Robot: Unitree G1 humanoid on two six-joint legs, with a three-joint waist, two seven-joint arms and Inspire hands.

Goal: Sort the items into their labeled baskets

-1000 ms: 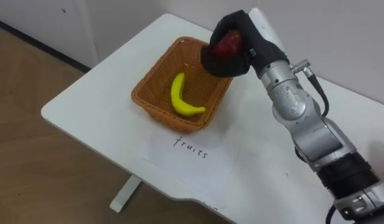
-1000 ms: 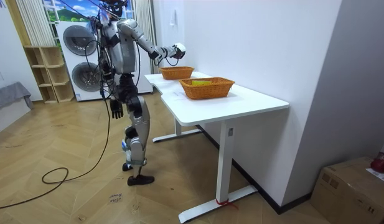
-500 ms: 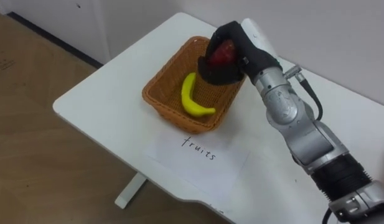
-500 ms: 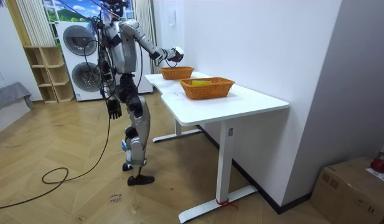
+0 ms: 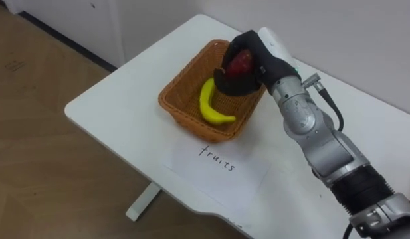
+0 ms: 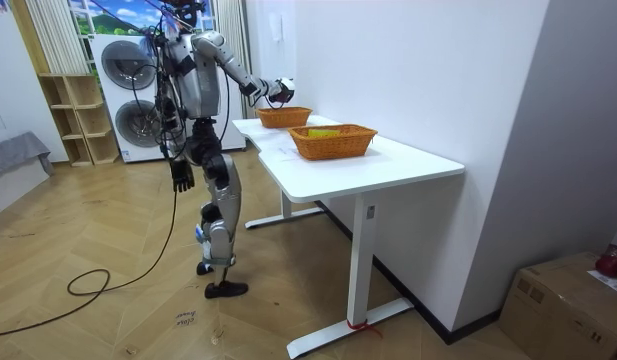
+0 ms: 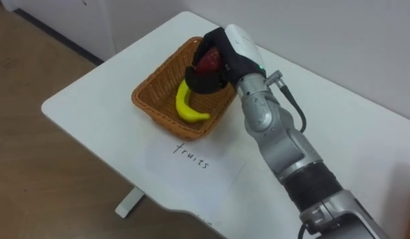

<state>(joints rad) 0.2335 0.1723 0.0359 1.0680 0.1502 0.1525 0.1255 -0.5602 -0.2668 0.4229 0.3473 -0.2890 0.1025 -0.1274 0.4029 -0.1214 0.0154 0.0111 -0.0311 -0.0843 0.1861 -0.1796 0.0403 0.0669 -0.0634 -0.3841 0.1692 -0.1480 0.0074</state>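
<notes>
Red fruit (image 5: 241, 63) is sitting in the right hand (image 5: 268, 63), whose dark fingers and thumb are curling round it from above and the sides. The held fruit is hanging over the far right corner of the wicker basket (image 5: 189, 119), close to the rim; it's unclear whether it is touching the weave. Yellow banana (image 5: 208, 106) is lying on the basket floor, just beside and below the hand, apart from the fruit. The right arm is reaching in from the lower right across the table. A white paper sheet (image 5: 248, 174) with a handwritten word is lying flat on the white table (image 5: 118, 93), just in front of the basket, near the table's edge.

In the room view the robot is standing upright at the far end of the table, right arm stretching out over the far basket. A second wicker basket (image 6: 333, 141) is sitting nearer the camera on the same table, well apart from the first. The left hand (image 6: 181, 177) is hanging by the robot's side, clear of the table; it is open. A washing machine (image 6: 123, 70) and a wooden shelf (image 6: 73, 120) are standing behind the robot.
</notes>
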